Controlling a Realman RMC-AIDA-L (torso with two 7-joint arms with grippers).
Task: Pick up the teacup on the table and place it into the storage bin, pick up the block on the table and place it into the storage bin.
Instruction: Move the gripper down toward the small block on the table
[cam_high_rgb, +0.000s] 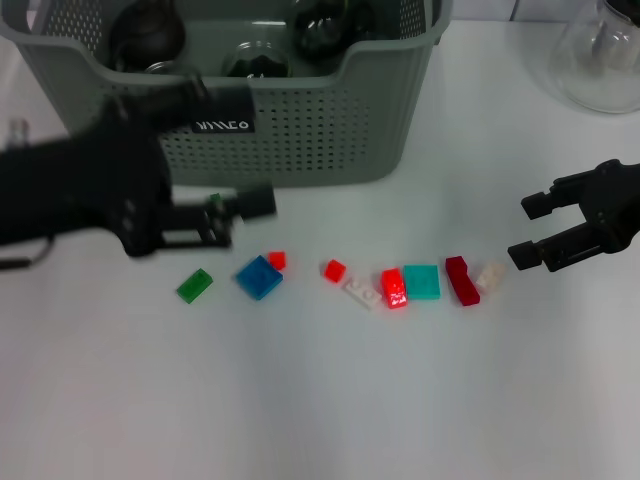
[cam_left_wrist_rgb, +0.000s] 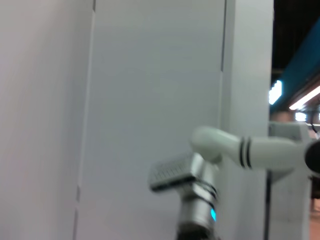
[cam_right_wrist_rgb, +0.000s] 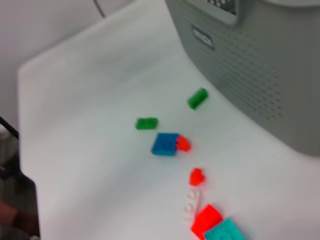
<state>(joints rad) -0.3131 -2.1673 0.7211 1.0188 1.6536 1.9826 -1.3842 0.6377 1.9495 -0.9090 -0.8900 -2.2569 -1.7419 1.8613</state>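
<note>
Open and empty, the left gripper (cam_high_rgb: 238, 212) hangs just before the bin (cam_high_rgb: 300, 120) at the table's (cam_high_rgb: 320, 400) far edge. Released here, it would miss the rim. The right gripper (cam_high_rgb: 522, 230) waits open near the right edge.

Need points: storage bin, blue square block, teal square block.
Grey-green perforated plastic storage bin (cam_high_rgb: 330, 130), head view, on its perforated front wall.
Blue square flat block (cam_high_rgb: 259, 277), head view, on its top face.
Teal square flat block (cam_high_rgb: 421, 282), head view, on its top face.
</note>
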